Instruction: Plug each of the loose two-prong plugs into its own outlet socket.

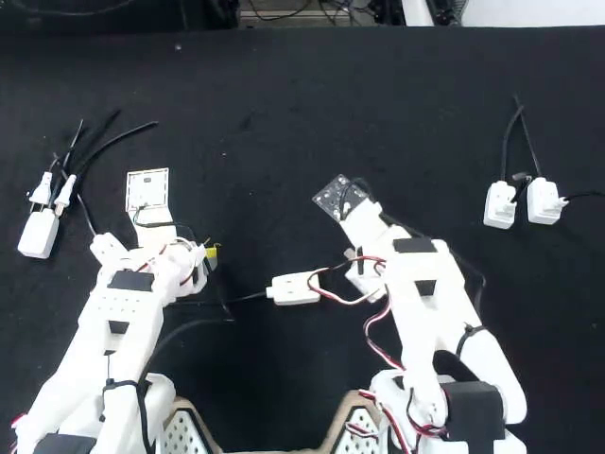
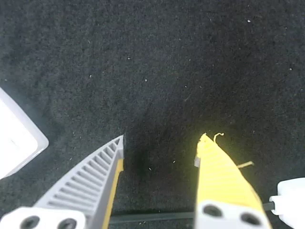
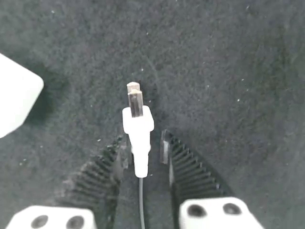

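While the right gripper (image 3: 141,137) has its ribbed fingers (image 3: 107,167) apart around the white two-prong plug (image 3: 137,126), the plug lies on the black cloth (image 1: 284,113), its narrow rear stem between the fingers; I judge it not held, as a dark sliver shows beside one finger. Its long axis runs along the fingers. The prongs point out past the fingertips, away from the wrist, and its cord (image 3: 140,200) trails back between the fingers. Seen from the wrist, the two prongs line up one behind the other.

Just beside this gripper, between the two arms, lies the white outlet block (image 1: 293,287). To seat the plug well, the wrist likely needs to roll until both prongs face the slots squarely, then push straight along the plug's axis. The block looks light and could slide, so bracing it would help.

The left gripper (image 2: 162,137) is spread wide with nothing in it, near the block's other side.

Farther off, two loose plugs (image 1: 43,189) lie at the far left above a white adapter (image 1: 38,235). At the far right sit two white socket blocks (image 1: 499,203) with dark cords running into them.
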Controlling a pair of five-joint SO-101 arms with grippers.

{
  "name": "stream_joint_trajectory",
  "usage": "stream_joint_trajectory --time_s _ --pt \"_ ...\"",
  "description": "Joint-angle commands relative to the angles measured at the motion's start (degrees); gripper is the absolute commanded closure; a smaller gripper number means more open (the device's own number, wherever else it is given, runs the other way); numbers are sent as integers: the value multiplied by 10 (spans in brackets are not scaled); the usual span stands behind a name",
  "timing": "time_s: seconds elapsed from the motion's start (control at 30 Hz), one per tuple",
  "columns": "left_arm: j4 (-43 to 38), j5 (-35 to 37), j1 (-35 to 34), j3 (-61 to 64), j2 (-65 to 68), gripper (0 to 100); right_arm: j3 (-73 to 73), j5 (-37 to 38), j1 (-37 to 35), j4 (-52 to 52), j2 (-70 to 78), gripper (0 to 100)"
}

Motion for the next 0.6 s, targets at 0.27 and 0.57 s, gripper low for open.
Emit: stream_joint_trajectory --time_s 0.27,0.57 --pt "-11 3 -6 -3 -17 759 -5 -23 -32 -3 18 890" --pt "-9 3 -6 -3 -17 759 -58 -39 -35 19 81 893"
